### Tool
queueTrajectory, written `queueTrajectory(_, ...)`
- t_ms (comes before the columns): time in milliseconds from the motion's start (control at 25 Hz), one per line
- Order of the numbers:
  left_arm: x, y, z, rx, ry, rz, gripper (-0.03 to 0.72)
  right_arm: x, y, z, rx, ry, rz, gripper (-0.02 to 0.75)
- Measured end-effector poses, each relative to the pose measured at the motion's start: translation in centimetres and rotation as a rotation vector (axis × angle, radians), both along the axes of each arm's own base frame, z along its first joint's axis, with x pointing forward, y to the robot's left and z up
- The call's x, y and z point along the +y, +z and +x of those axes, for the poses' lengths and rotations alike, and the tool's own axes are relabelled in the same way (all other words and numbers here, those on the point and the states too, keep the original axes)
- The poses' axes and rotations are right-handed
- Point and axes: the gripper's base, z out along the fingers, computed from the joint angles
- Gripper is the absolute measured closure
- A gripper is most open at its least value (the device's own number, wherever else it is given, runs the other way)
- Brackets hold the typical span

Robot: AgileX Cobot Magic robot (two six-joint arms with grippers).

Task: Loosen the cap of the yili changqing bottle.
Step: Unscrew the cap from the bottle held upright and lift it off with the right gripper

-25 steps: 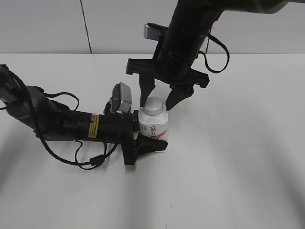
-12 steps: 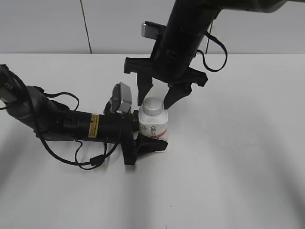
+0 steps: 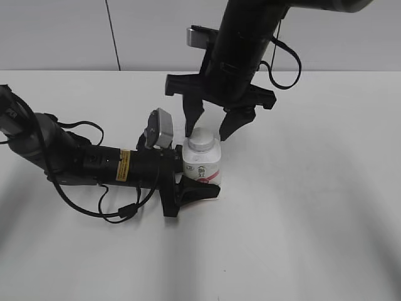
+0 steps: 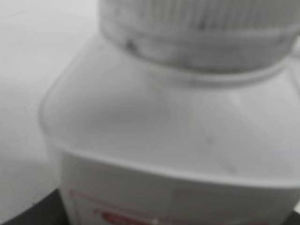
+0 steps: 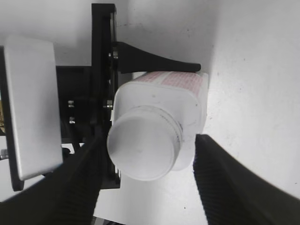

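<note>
White plastic, the bottle [image 3: 202, 164] stands mid-table, pinched at its body by your left gripper [image 3: 188, 179]. Your right gripper [image 3: 212, 135], fingers spread, has lifted slightly, still astride the cap [image 3: 202, 139]; the cap remains ungrasped.

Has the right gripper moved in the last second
Yes. Against the still bottle, the right gripper has risen a little; its open fingertips now sit beside the cap, not lower down.

bottle [image 3: 202, 162]: matt white plastic | cap [image 5: 143, 149]: ribbed plastic (smooth top) | table [image 3: 313, 207]: matt white
</note>
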Motion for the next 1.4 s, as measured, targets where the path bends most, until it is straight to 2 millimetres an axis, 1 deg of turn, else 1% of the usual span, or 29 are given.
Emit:
queueTrajectory(200,0.0,0.0,0.0,0.0,0.0,0.0,0.27,0.4,-0.6,-0.1,0.01,0.009,-0.007,0.255)
queueTrajectory(880,0.0,0.0,0.0,0.0,0.0,0.0,0.27,0.5,-0.6,0.0,-0.008,0.003,0.004,0.255)
queueTrajectory(1080,0.0,0.0,0.0,0.0,0.0,0.0,0.27,0.6,-1.3,0.1,0.005,0.003,-0.006,0.255)
queueTrajectory(1280,0.0,0.0,0.0,0.0,0.0,0.0,0.27,0.6,-1.3,0.1,0.007,0.004,-0.007,0.256)
queueTrajectory(1400,0.0,0.0,0.0,0.0,0.0,0.0,0.27,0.6,-1.3,0.1,0.007,0.004,-0.008,0.271)
